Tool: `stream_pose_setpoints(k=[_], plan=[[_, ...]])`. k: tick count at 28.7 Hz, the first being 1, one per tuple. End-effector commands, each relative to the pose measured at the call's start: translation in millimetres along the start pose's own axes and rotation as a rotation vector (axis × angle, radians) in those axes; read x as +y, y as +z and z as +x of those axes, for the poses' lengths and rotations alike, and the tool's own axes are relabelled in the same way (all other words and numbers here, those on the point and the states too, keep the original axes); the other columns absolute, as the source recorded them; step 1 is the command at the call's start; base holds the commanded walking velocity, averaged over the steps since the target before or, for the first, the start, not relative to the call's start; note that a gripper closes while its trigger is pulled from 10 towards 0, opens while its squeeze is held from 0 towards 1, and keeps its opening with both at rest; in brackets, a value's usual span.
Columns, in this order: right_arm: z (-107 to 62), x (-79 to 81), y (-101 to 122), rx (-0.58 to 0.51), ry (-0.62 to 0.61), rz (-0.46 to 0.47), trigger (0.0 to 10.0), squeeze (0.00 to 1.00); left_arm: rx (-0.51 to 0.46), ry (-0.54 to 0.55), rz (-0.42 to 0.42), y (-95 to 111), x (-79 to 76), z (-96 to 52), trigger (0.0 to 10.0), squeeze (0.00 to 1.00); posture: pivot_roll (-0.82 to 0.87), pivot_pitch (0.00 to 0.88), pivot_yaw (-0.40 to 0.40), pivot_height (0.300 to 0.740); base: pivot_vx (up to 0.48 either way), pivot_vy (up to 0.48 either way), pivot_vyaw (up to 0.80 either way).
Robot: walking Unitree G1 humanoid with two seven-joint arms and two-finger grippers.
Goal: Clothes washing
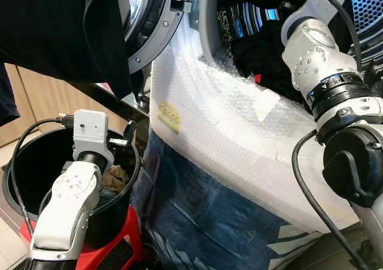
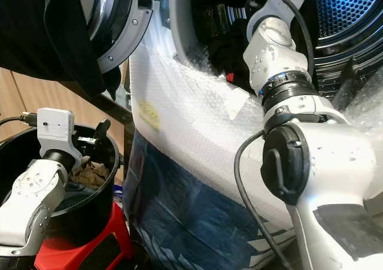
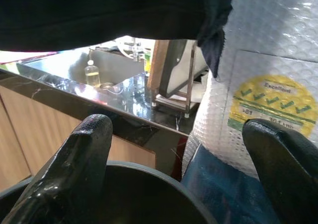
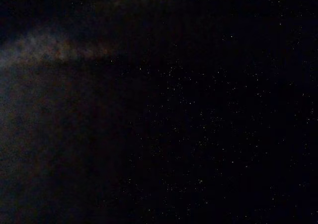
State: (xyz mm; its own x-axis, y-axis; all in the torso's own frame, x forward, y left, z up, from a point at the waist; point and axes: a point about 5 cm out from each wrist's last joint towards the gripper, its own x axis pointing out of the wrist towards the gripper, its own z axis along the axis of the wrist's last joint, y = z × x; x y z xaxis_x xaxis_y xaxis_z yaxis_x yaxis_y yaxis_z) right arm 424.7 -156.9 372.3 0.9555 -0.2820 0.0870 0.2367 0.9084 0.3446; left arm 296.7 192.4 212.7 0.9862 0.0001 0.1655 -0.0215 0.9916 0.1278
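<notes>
left gripper (image 3: 179, 149) hovers over the rim of the black bucket (image 1: 18, 156), its two black fingers (image 3: 74, 154) spread wide with nothing between them. inside the bucket lies a crumpled tan cloth (image 1: 115, 177), just below the gripper. the bucket sits on a red stool (image 1: 128, 243), right beside the washing machine (image 1: 239, 138), whose front is wrapped in bubble wrap with a yellow sticker (image 1: 169, 117) on it and blue printed plastic lower down. the right arm (image 1: 317, 60) reaches up into the machine's open drum, among dark clothes (image 1: 263, 54) piled at the drum mouth; the right gripper is buried in there, its wrist view almost black, so i cannot tell how its fingers stand. the machine's round door (image 1: 149, 24) hangs open above the bucket, and a dark garment (image 1: 66, 30) drapes down over the door side. behind the bucket, a dark glossy counter (image 3: 99, 92) on wooden cabinets carries a small bottle (image 3: 92, 73).
</notes>
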Motion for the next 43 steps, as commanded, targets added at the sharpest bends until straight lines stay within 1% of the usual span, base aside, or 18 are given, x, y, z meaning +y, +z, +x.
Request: stream_pose_setpoints(k=[1, 4, 6, 8, 9, 10, 11, 12, 13, 16, 26, 27, 28, 29, 32, 36, 38, 43], plan=[[2.7, -17.3, -5.9, 0.023, -0.118, 0.01, 10.0, 0.0, -0.035, -0.008, -0.02, 7.6, -4.8, 1.4, 10.0, 0.0, 0.3, 0.0, -0.218, 0.74, 0.0, 0.0, 0.0], [1.4, -13.9, -22.8, 0.07, -0.1, -0.017, 10.0, 0.0, -0.061, -0.018, -0.05, 14.2, -11.8, 3.3, 10.0, 0.0, 0.31, 0.0, -0.22, 0.74, 0.0, 0.0, 0.0], [1.3, -13.2, -23.6, 0.073, -0.096, -0.013, 10.0, 0.0, -0.072, -0.02, -0.064, 16.7, -14.3, 3.6, 10.0, 0.0, 0.31, 0.0, -0.219, 0.74, 0.0, 0.0, 0.0], [0.6, -6.3, -21.0, 0.067, -0.034, -0.016, 10.0, 0.0, -0.077, -0.025, -0.063, 17.6, -16.7, 3.1, 10.0, 0.0, 0.32, 0.0, -0.225, 0.74, 0.0, 0.0, 0.0], [-1.4, 5.5, -19.9, 0.071, 0.063, -0.022, 10.0, 0.0, -0.075, -0.04, -0.07, 17.7, -19.1, 2.6, 10.0, 0.0, 0.33, 0.0, -0.233, 0.74, 0.0, 0.0, 0.0], [-10.3, 37.4, -20.4, 0.091, 0.322, -0.118, 10.0, 0.0, -0.078, -0.08, -0.072, 18.7, -24.1, 1.0, 10.0, 0.0, 0.33, 0.0, -0.241, 0.74, 0.0, 0.0, 0.0], [-14.3, 47.6, -20.6, 0.093, 0.407, -0.176, 10.0, 0.0, -0.079, -0.093, -0.07, 18.9, -25.9, 0.2, 10.0, 0.0, 0.33, 0.0, -0.244, 0.74, 0.0, 0.0, 0.0], [-19.3, 60.8, -10.7, 0.045, 0.494, -0.265, 10.0, 0.0, -0.089, -0.113, -0.055, 21.3, -29.4, -0.7, 10.0, 0.0, 0.35, 0.0, -0.254, 0.74, 0.0, 0.0, 0.0], [-21.3, 65.9, -3.3, 0.019, 0.52, -0.274, 10.0, 0.0, -0.095, -0.114, -0.048, 23.0, -30.6, -0.8, 10.0, 0.0, 0.36, 0.0, -0.261, 0.74, 0.0, 0.0, 0.0], [-22.9, 69.8, 7.9, -0.019, 0.511, -0.308, 10.0, 0.0, -0.1, -0.103, -0.051, 24.4, -31.8, -1.7, 10.0, 0.0, 0.38, 0.0, -0.273, 0.74, 0.0, 0.0, 0.0], [-22.6, 68.7, 8.8, -0.018, 0.522, -0.336, 10.0, 0.0, -0.098, -0.1, -0.052, 24.5, -32.3, -2.9, 10.0, 0.0, 0.38, 0.0, -0.273, 0.74, 0.0, 0.0, 0.0], [-10.6, 38.3, 24.9, -0.071, 0.273, -0.289, 10.0, 0.0, -0.101, -0.101, -0.074, 25.6, -39.4, -6.6, 10.0, 0.0, 0.41, 0.0, -0.278, 0.74, 0.0, 0.0, 0.0], [-4.5, 14.4, 36.5, -0.107, 0.085, -0.25, 10.0, 0.0, -0.103, -0.101, -0.091, 26.7, -44.5, -9.3, 10.0, 0.0, 0.4, 0.0, -0.277, 0.74, 0.0, 0.0, 0.0], [0.3, -14.9, 44.1, -0.135, -0.114, -0.211, 10.0, 0.0, -0.108, -0.104, -0.108, 28.9, -49.7, -11.0, 10.0, 0.0, 0.39, 0.0, -0.273, 0.74, 0.0, 0.0, 0.0], [3.3, -25.9, 36.0, -0.11, -0.134, -0.203, 10.0, 0.0, -0.111, -0.106, -0.11, 29.6, -50.5, -9.0, 10.0, 0.0, 0.38, 0.0, -0.274, 0.74, 0.0, 0.0, 0.0], [4.8, -23.2, 27.4, -0.088, -0.038, -0.249, 10.0, 0.0, -0.119, -0.107, -0.109, 31.2, -50.0, -7.7, 10.0, 0.0, 0.37, 0.0, -0.265, 0.74, 0.0, 0.0, 0.0], [5.6, -26.3, 21.5, -0.061, -0.046, -0.216, 10.0, 0.0, -0.118, -0.106, -0.109, 32.1, -49.2, -7.3, 10.0, 0.0, 0.37, 0.0, -0.263, 0.74, 0.0, 0.0, 0.0], [6.3, -32.0, 18.7, -0.044, -0.092, -0.193, 10.0, 0.0, -0.112, -0.106, -0.109, 32.3, -50.4, -8.0, 10.0, 0.0, 0.36, 0.0, -0.262, 0.74, 0.0, 0.0, 0.0]])
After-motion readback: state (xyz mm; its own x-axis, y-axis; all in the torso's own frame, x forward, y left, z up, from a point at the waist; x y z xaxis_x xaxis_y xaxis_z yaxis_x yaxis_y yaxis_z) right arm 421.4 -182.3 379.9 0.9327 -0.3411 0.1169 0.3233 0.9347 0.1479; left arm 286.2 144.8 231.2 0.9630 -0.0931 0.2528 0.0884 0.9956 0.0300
